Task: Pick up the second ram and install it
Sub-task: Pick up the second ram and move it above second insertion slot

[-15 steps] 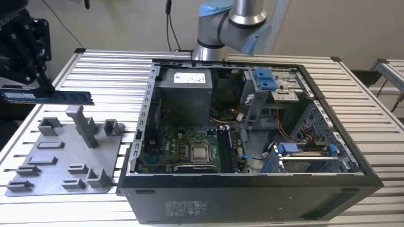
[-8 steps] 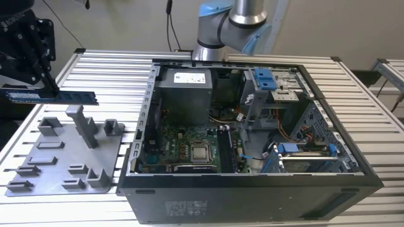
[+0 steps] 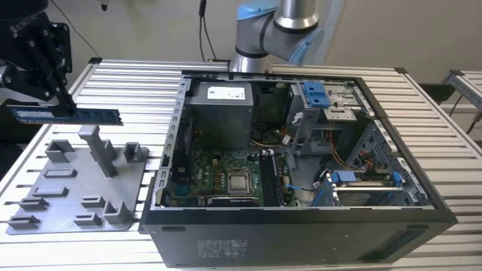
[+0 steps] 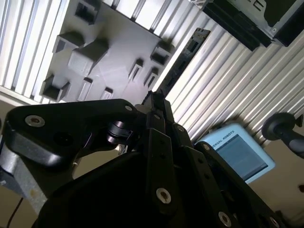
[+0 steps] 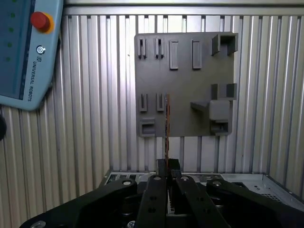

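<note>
The second ram (image 3: 89, 116), a thin blue strip with black chips, hangs level in the air above the grey fixture plate (image 3: 71, 189) at the exterior view's left. My gripper (image 3: 65, 106) is shut on it near its middle. In the first wrist view the ram shows edge-on as a dark thin line (image 5: 166, 121) (image 4: 189, 53), running out from between my black fingers (image 5: 161, 167) (image 4: 151, 99) over the plate (image 5: 185, 80) (image 4: 111, 66). The open computer case (image 3: 178, 113) lies to the exterior view's right of the ram, with its green motherboard (image 3: 218, 175) exposed.
The plate carries upright posts (image 3: 99, 149) and small slots. Inside the case are a power supply (image 3: 222, 107), blue drive brackets (image 3: 316, 93) and cables. A teach pendant (image 5: 23, 52) (image 4: 240, 152) lies beside the ribbed metal table (image 3: 135, 84). The arm's base (image 3: 275, 28) stands behind the case.
</note>
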### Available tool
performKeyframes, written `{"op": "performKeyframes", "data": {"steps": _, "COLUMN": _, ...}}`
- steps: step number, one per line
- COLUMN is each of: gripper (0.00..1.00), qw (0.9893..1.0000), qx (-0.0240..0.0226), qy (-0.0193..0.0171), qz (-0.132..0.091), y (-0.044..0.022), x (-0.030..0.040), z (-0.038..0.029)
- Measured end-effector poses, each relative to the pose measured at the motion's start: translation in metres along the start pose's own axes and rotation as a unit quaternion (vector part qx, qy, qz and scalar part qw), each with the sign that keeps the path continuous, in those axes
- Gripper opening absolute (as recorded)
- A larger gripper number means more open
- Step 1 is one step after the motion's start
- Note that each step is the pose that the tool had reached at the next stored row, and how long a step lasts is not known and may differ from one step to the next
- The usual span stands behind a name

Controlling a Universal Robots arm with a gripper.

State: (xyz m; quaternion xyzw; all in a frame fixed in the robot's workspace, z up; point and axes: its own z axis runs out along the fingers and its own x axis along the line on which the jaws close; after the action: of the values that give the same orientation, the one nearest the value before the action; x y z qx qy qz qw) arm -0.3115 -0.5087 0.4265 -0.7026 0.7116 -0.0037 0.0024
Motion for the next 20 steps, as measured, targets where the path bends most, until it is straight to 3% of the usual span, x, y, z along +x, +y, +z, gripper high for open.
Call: {"op": "performKeyframes", "data": {"steps": 20, "gripper": 0.14, "qw": 1.0, "qx": 0.0, "qy": 0.0, "qz": -0.001, "y": -0.0458, "x": -0.0006, "z": 0.0004}}
